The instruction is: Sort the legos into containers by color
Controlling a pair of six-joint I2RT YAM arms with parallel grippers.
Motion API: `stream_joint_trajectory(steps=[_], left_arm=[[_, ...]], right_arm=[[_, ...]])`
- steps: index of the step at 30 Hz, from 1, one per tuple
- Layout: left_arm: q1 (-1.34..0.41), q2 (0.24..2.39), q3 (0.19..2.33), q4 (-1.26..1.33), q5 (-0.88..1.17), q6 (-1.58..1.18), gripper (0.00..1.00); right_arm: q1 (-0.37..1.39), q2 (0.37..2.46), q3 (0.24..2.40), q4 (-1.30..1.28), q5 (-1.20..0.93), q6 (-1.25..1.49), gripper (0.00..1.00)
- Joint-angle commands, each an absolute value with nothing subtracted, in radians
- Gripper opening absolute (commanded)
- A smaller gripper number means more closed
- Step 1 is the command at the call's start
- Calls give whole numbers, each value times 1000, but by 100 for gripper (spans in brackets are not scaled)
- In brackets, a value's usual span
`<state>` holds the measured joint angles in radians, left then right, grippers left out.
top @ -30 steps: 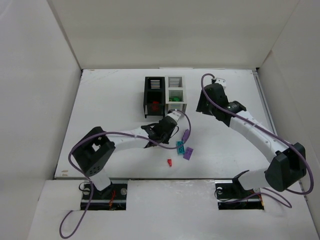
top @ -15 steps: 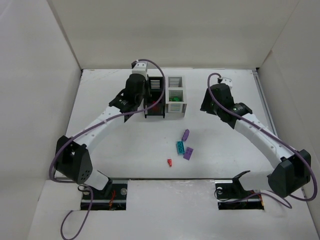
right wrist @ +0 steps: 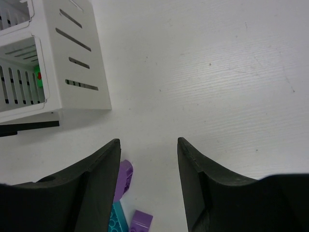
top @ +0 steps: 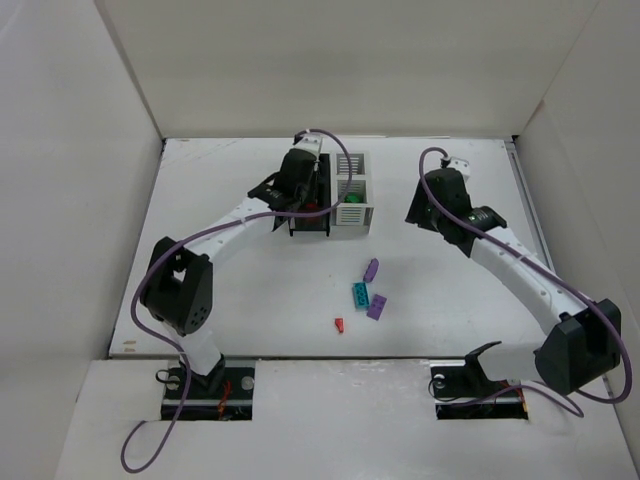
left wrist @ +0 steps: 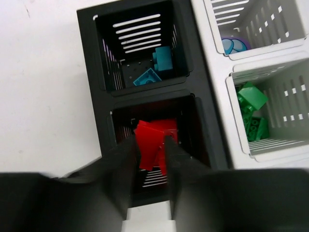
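— How far along is the sorting, would you say?

— Well past halfway, I'd judge. The black bin (left wrist: 145,91) has teal bricks (left wrist: 157,65) in its far compartment and red pieces (left wrist: 169,126) in the near one. The white bin (left wrist: 217,72), right against it, holds green bricks (left wrist: 253,113) in the near compartment and a purple piece (left wrist: 234,45) in the far one.

— What's left?

— Four loose ones on the table (top: 220,250), clustered in front of the bins. There's a purple brick (top: 371,269), a teal brick (top: 359,294) just beside a second purple brick (top: 377,306), and a tiny red bit (top: 339,325) nearest the arms.

— And the left arm?

— The left gripper (left wrist: 150,150) is pinched narrow on a red brick (left wrist: 148,137), right over the black bin's near, red compartment. The drop looks to be next, but it isn't done yet.

— Which way does that brick point?

— It's held on edge, a little cocked. Its long side seems to run down toward the compartment, though the fingers hide part of it, so I wouldn't swear to that.

— The other arm?

— The right gripper (right wrist: 148,145) hovers off to the right of the white bin, jaws partly apart, with nothing between them.

— How do the loose ones lie?

— Flat, except the far purple one, which is on its side. Both purple ones slant from near-left to far-right, and the teal one looks to slant the other way. The red bit is too small to tell.
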<state>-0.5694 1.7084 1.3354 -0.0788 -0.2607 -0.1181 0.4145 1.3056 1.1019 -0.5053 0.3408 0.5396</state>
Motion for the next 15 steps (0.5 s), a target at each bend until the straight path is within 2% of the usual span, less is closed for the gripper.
stream_joint_trajectory(steps=[1,3,4,5,8,14,15], left_arm=[[-568,1684,1382,-80,-272,-118,31],[-568,1684,1382,-80,-262,-127,48],[-568,1684,1382,-80,-253,-127,48],[-568,1684,1382,-89,-253,-127,55],[-577,1684,1382,-100,-253,-136,57],[-609,1592,1359,-153,-244,-199,80],[-609,1574,1345,-166,-224,-215,81]], right_arm=[[408,1282,1092,-472,356,540,56],[408,1282,1092,-472,347,540,56],[408,1282,1092,-472,347,540,56],[408,1282,1083,-472,347,531,56],[408,1282,1074,-472,337,531,56],[408,1243,1034,-472,318,531,56],[408,1243,1034,-472,318,531,56]])
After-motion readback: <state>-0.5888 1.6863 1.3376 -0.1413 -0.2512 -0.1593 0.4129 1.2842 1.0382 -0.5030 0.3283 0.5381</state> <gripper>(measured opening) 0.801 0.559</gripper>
